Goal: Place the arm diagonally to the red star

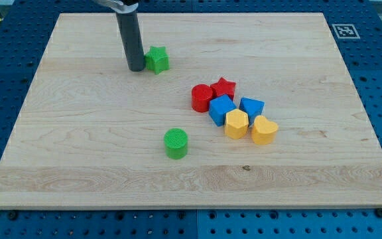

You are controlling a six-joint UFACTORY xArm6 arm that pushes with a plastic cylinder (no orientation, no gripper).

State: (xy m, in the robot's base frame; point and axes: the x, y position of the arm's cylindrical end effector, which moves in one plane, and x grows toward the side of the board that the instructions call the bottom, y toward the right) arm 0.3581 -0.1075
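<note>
The red star (224, 87) lies right of the board's middle, at the top of a cluster of blocks. My tip (136, 68) rests on the board in the upper left part, far up and to the left of the red star. The tip stands just left of a green star (156, 59), touching or nearly touching it. A red cylinder (201, 97) sits against the red star's left side.
Below the red star lie a blue cube (221, 109), a blue block (251, 107), a yellow hexagonal block (236, 123) and a yellow heart (264, 130). A green cylinder (176, 143) stands alone lower left of the cluster. The wooden board (78, 166) lies on a blue perforated table.
</note>
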